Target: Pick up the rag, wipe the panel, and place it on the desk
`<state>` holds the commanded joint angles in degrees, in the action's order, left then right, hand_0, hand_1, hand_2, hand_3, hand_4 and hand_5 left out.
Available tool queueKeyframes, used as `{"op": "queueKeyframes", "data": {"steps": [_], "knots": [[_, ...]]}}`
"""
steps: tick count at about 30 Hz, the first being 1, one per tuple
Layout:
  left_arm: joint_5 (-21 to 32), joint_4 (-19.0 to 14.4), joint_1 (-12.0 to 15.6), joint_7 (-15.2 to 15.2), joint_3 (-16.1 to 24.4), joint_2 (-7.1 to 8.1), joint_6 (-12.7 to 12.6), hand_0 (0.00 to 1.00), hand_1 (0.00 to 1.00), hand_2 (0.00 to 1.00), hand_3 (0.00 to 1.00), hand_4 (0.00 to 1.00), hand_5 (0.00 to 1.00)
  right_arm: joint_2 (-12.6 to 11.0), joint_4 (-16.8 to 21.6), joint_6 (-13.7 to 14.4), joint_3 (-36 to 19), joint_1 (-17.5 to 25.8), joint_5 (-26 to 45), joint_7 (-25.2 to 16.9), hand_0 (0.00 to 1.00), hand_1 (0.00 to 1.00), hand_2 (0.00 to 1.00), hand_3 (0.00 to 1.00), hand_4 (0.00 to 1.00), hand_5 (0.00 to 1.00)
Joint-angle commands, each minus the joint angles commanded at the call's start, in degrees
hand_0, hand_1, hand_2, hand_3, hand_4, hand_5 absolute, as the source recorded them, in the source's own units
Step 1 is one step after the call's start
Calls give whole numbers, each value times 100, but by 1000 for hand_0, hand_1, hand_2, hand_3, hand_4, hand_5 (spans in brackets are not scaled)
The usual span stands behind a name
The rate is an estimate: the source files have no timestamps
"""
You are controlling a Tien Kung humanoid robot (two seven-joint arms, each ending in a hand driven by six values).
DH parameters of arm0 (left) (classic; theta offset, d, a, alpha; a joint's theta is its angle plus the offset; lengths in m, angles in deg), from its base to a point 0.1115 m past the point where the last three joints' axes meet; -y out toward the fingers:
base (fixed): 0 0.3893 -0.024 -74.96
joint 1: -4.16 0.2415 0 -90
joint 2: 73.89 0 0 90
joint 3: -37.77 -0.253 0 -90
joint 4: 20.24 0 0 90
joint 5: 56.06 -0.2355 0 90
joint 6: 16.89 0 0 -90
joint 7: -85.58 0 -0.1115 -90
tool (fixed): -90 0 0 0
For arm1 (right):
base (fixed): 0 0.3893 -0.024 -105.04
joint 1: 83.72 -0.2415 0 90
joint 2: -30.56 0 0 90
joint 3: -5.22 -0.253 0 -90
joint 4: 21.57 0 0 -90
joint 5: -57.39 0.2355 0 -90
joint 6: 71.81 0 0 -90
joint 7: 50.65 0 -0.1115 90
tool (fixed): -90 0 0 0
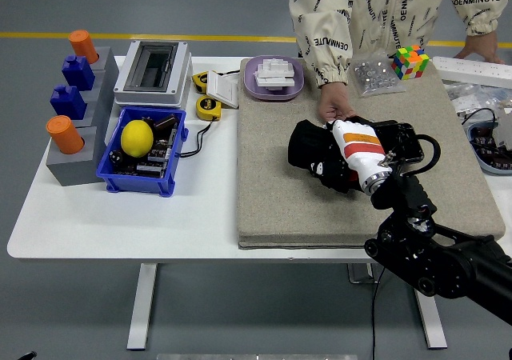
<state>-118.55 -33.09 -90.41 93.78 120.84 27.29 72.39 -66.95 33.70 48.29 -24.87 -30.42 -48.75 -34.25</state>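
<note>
R hand (340, 156), white shell w/ orange stripe on a black arm, comes in from the 5 o'clock corner and sits at mat centre, fingers curled down onto the black rag (308, 148). The rag is bunched under and ahead of the fingers at their 9 o'clock side, lying on a black flat panel. Just behind the hand, toward 3 o'clock, the panel (400, 142) shows, partly covered by the wrist; can't tell how much of the rag overlaps it. A person's hand (334, 104) rests at 12 o'clock of the robot hand, fingertips at the panel's far edge, prob. steadying it. L hand not in view.

Step in hand, as I read it: wiping. To do it well: keep the palm flat and pressure even so the rag drags w/ the hand rather than rolling out from under the fingers; stroke along the panel's long side, 9 to 3 o'clock; stay clear of the person's fingers at the far edge. Keep the cable loop (428, 154) at the 3 o'clock end from snagging.

Off-mat, from 9 to 11 o'clock: blue bin (112, 176) w/ a lemon (136, 137), an open grey enclosure box (152, 72). Bare white desk (120, 224) at 8 o'clock looks the easiest drop spot for the rag afterwards.
</note>
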Motion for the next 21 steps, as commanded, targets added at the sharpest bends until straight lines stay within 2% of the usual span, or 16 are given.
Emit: {"op": "queueKeyframes", "data": {"steps": [10,21], "knots": [[-4,4,5,-1,26,-5,0,609,640,655,562,628,439,-174,-54,-14,-161,79,-20,-1,297,428,452,486,904,124],[-16,5,14,-4,61,-14,0,609,640,654,562,628,438,-534,-83,-51,-359,128,-66,13,298,427,453,486,904,123]]}}
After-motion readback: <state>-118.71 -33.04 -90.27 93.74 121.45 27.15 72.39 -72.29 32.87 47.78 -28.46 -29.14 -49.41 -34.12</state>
